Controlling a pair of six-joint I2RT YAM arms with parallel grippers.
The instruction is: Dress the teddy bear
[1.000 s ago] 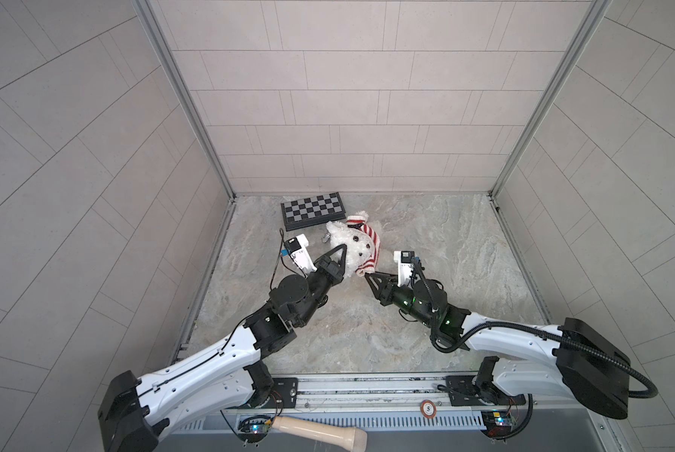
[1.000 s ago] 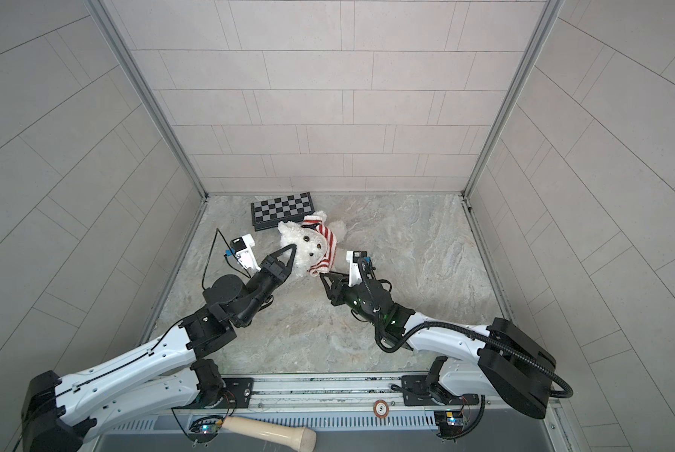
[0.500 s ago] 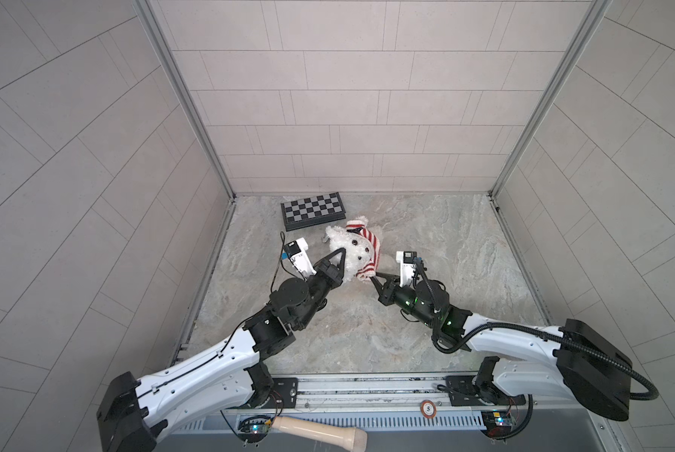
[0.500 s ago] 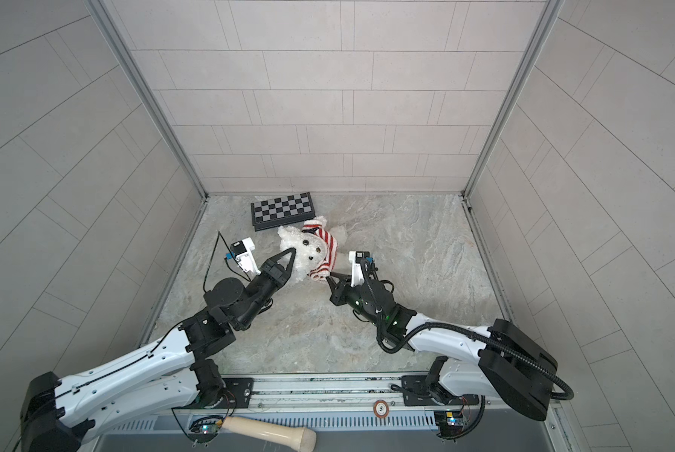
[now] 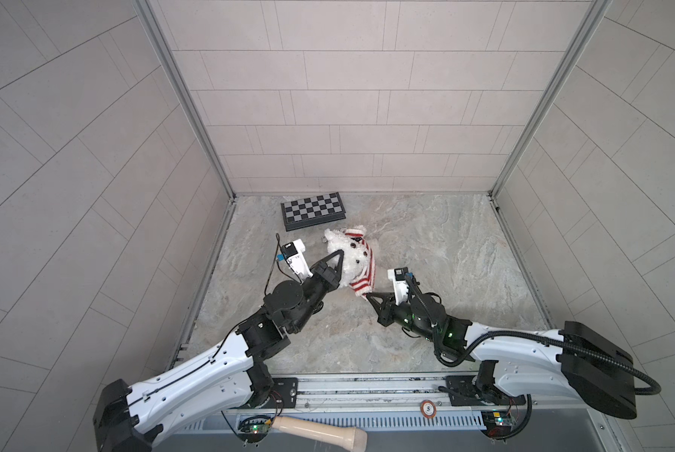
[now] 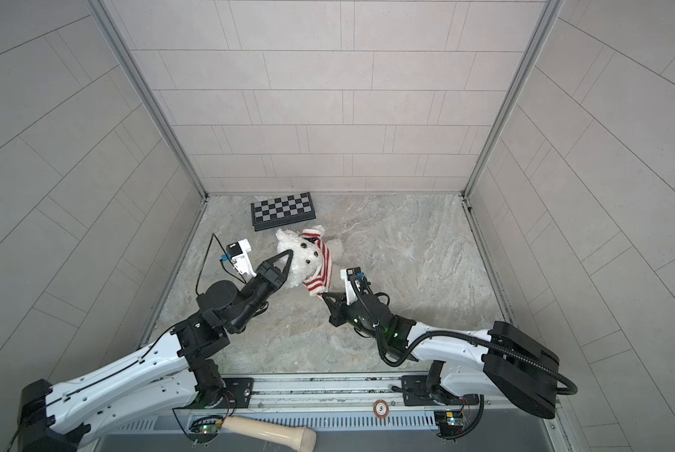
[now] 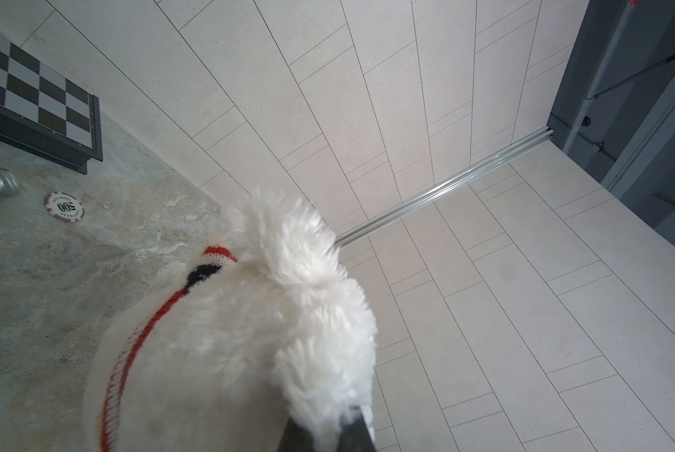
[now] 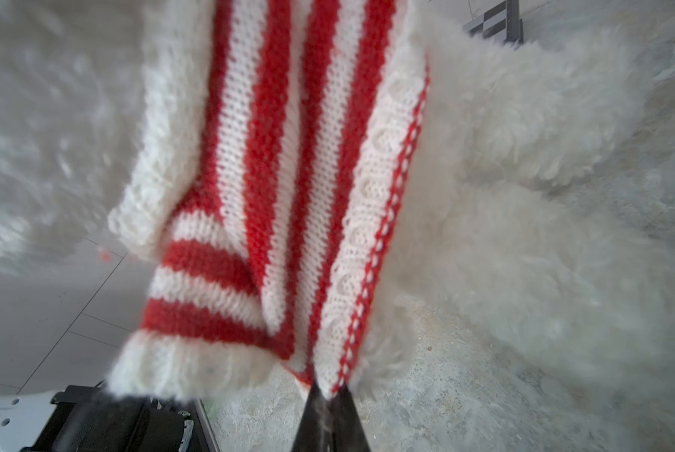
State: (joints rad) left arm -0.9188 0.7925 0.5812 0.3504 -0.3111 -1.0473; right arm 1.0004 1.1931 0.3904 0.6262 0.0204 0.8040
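Red-and-white striped knit sweater (image 8: 273,176): our right hand (image 8: 325,395) clenches its hem to tug; our left hand (image 5: 341,255) grips the fluffy white teddy bear (image 5: 351,261) steady.

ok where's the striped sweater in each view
Top view: striped sweater on the teddy bear, mid-floor.
Top view: striped sweater, mid-floor too.
Left wrist: only its red edging against fur.
Right wrist: close up, pinched by right end effector.
Shared landmark: chessboard.

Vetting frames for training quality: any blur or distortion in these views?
Right wrist: sweater knit fairly sharp, teddy bear fur around it smeared. Left wrist: nearby fur soft, chessboard and poker chip crisp. Both top views: even light, faint shadows, wall lines bowed toward edges.
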